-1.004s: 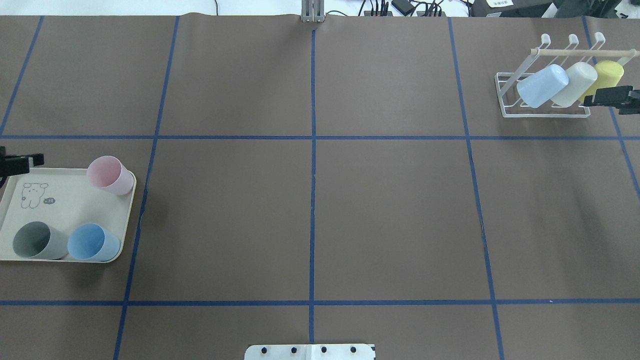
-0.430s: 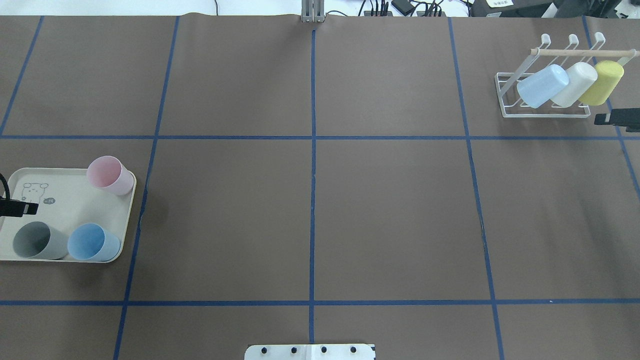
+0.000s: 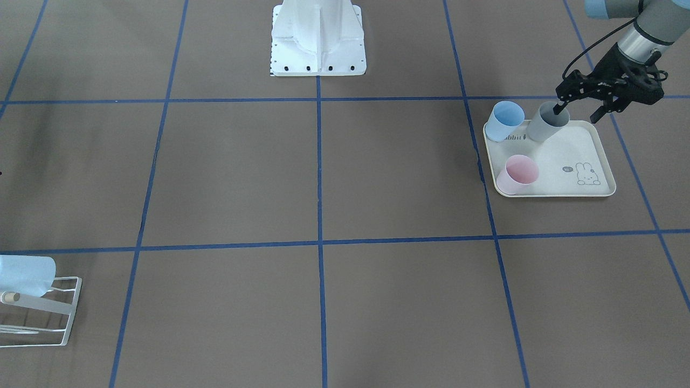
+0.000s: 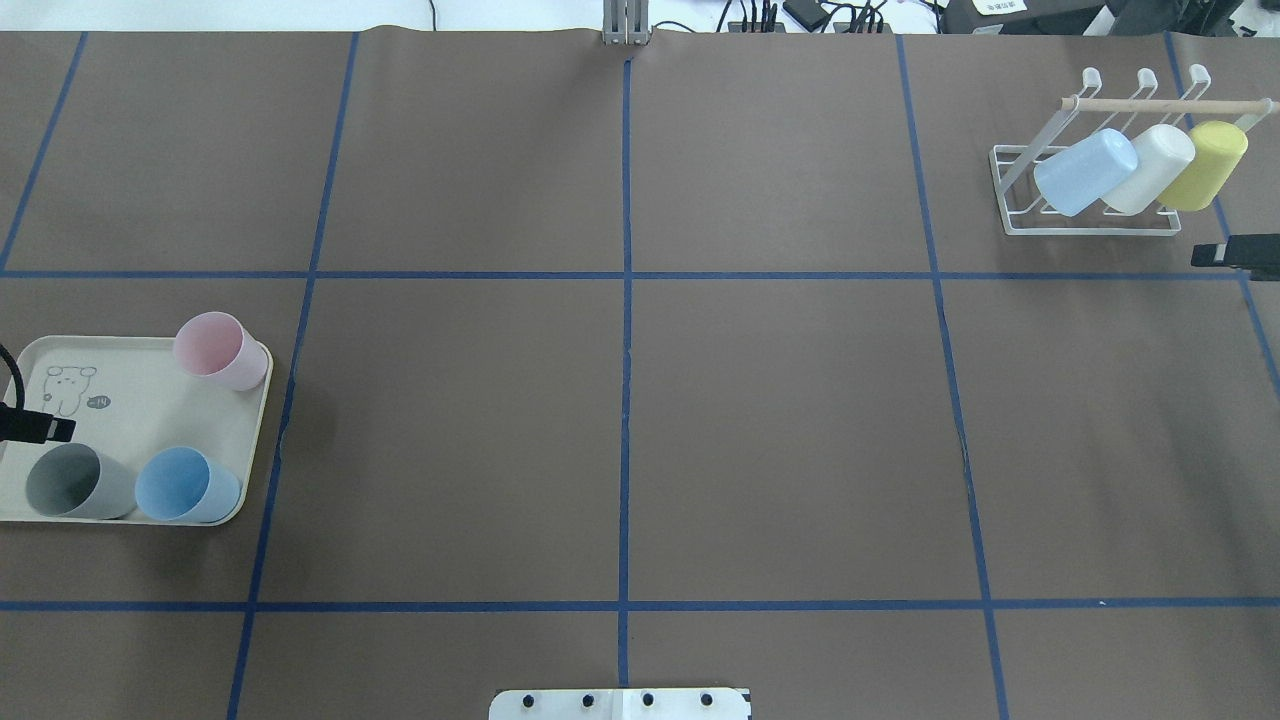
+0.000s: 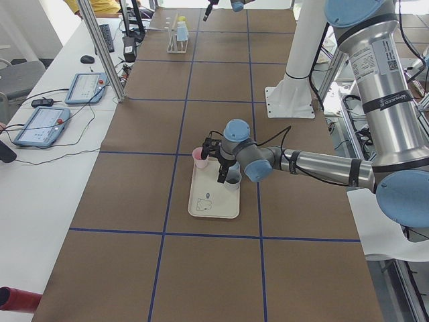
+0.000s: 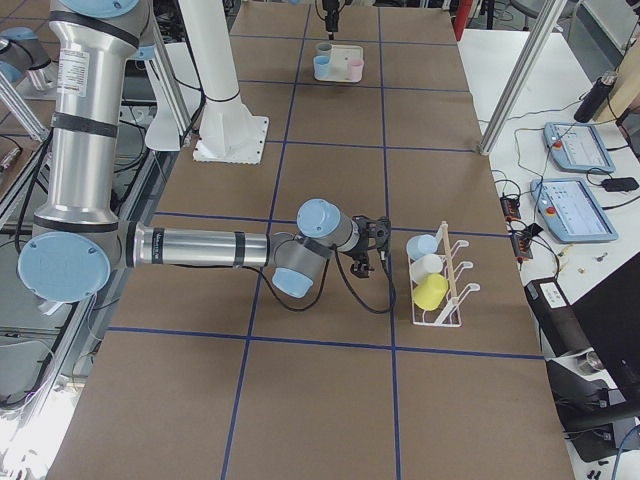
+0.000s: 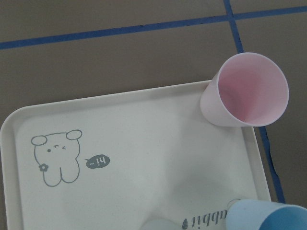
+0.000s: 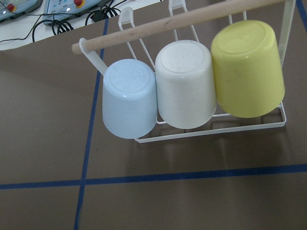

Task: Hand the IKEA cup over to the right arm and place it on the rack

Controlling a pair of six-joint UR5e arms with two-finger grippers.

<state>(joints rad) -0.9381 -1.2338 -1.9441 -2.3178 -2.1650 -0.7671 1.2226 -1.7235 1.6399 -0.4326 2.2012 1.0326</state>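
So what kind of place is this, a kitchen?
Probably a robotics lab cell, not a kitchen: the table is papered brown with a blue tape grid, the left arm and right arm work over it, and control tablets sit on a side bench.

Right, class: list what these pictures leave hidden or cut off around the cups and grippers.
- Left gripper: open, but the front-facing view cannot settle contact with the grey cup.
- Right gripper: cut by the overhead view's right edge; jaws unreadable.
- Rack: cut by the front-facing view's left edge; one pale blue cup shows.
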